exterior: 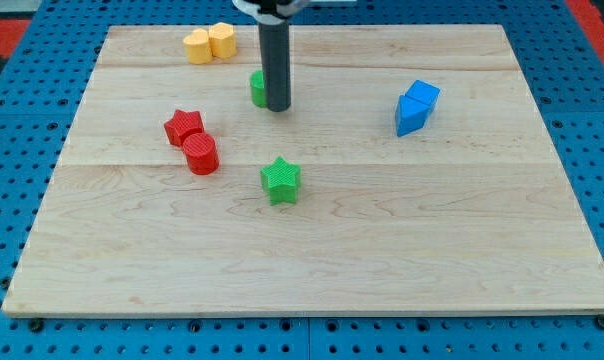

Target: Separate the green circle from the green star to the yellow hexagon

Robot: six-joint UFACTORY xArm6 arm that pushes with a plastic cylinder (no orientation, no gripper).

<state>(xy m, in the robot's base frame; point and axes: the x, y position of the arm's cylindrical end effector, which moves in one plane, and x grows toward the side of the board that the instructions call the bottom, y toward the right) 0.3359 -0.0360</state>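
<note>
- My tip [277,107] touching green circle's [257,88] right side (circle half hidden); no jaws here to report.
- Green star [281,180] well below; yellow hexagon [221,40] up-left.

Green star [280,180], green circle [257,88] perhaps ribbed.

- A pale wooden counter [432,230] made of joined planks carries all the blocks.
- Green star [280,180] near the middle.
- Green circle [257,88] toward the view's top, partly hidden behind the rod.
- Two yellow blocks [209,43], touching, at the top left; one looks like a hexagon.
- Red star [183,126] touching a red cylinder [201,154] at the left.
- Two blue blocks [416,107], touching, at the right.
</note>
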